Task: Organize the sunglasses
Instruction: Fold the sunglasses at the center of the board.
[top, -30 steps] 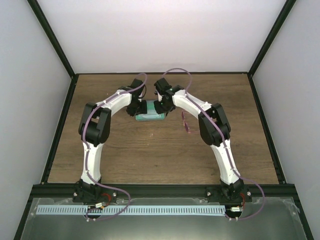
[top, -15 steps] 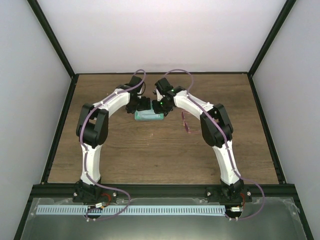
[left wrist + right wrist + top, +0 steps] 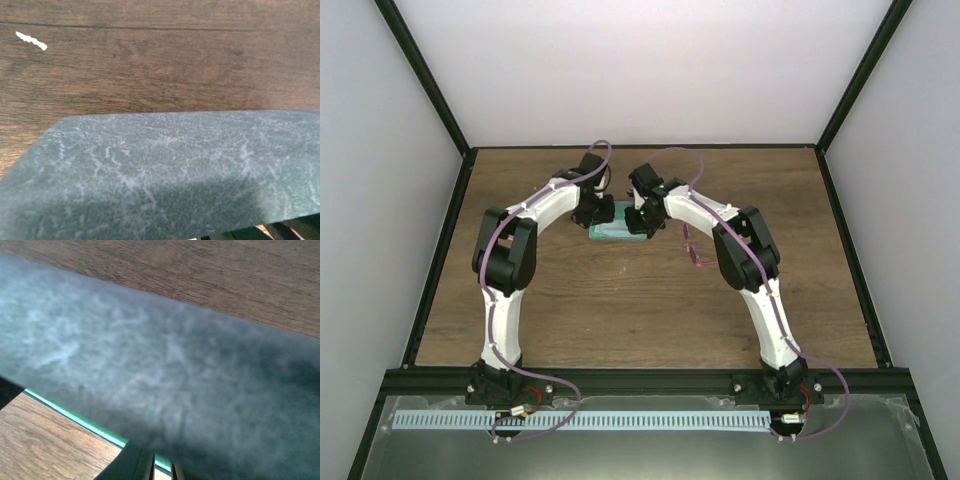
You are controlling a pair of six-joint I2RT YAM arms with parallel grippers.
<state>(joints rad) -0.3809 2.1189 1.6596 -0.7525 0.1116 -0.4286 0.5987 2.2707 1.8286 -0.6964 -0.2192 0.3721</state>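
The sunglasses (image 3: 698, 252) lie on the surface (image 3: 620, 300), not yet cased. The left fingers (image 3: 597, 213) and right fingers (image 3: 640, 222) crowd the grey-blue case (image 3: 613, 233); I cannot tell how far the left are open, but the right are nearly shut.

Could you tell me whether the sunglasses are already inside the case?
No, the sunglasses lie on the wooden table, apart from the case and to its right.

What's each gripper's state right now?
Left gripper: at the case, jaws hidden, cannot tell.
Right gripper: at the case's other end, jaws nearly shut.
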